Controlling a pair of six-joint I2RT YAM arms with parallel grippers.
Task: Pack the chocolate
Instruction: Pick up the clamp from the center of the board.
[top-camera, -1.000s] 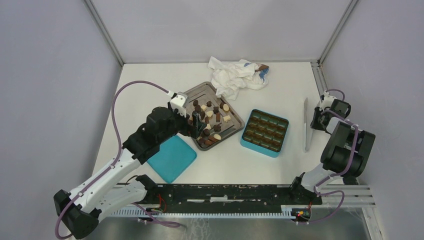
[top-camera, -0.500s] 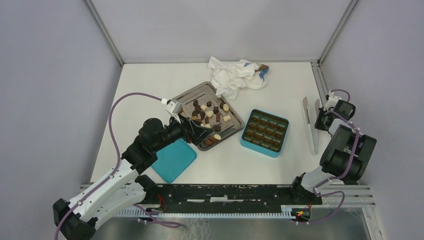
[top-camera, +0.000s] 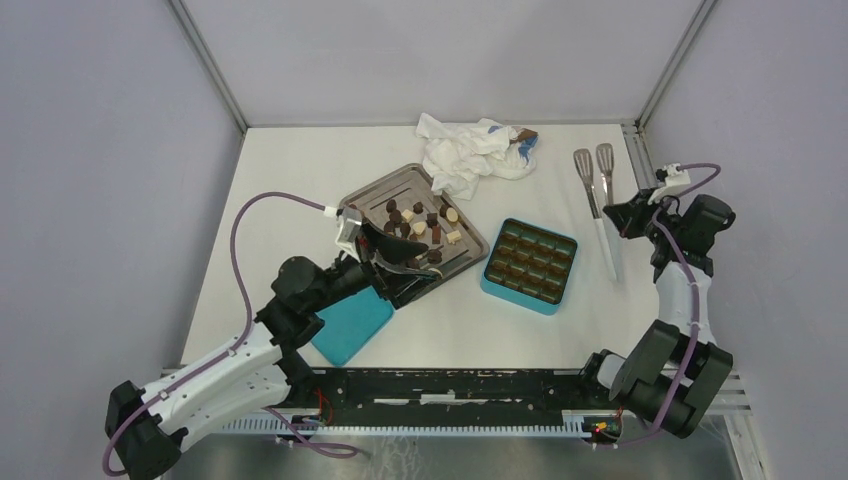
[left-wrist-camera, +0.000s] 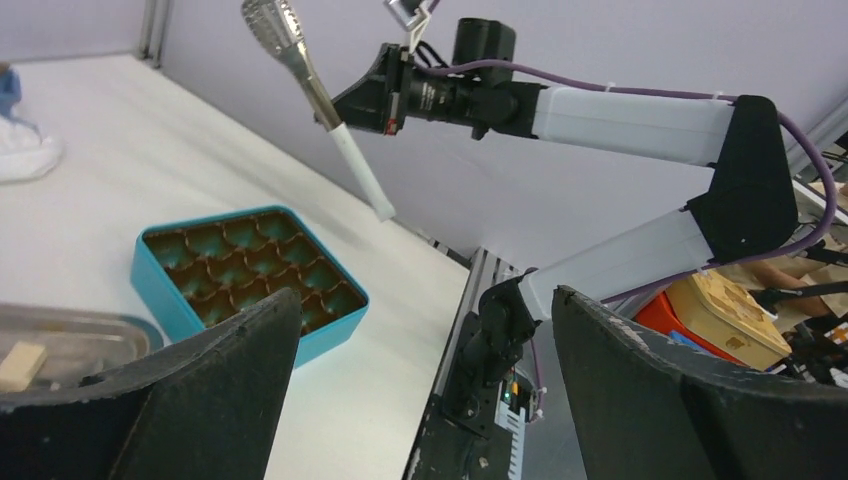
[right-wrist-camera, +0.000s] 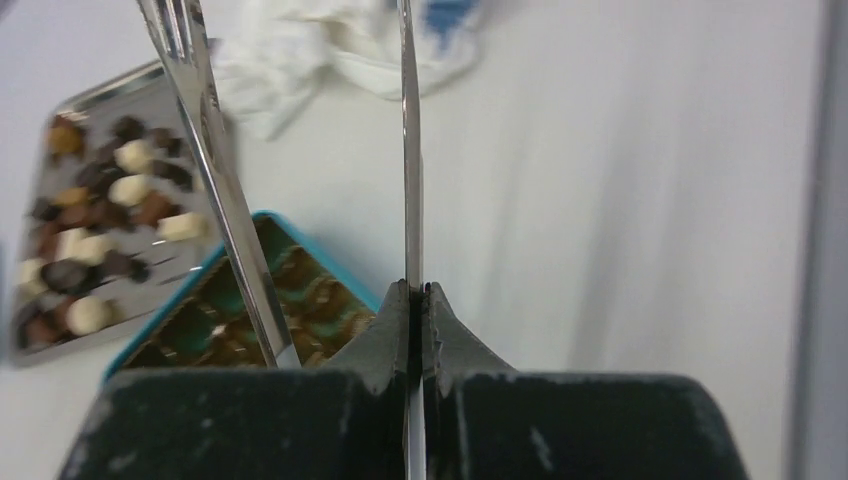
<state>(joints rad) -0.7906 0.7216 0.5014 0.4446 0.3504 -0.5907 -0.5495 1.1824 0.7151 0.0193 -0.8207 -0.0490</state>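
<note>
Packing has not started, as far as we can see: every cell of the square teal box with its brown moulded insert (top-camera: 529, 264) looks empty, both from above and in the left wrist view. All the small chocolate pieces (top-camera: 421, 228), dark brown, light brown and cream-white, lie loose on the rectangular metal tray (top-camera: 380, 184). The tray sits on the white bench (top-camera: 300, 170) just left of the box. The flat teal lid (top-camera: 350, 318) lies off to the near left, so the box is ready to fill.

Our left gripper (top-camera: 388, 257) hangs over the tray's near corner with its jaws spread wide and nothing between them. Our right gripper (top-camera: 626, 214) is clamped tight on one arm of the long steel tongs (top-camera: 597, 200), held clear of the bench at the far right, well apart from the tray.

We judge the whole job is left to do: each piece must be carried across and set into a cell.
</note>
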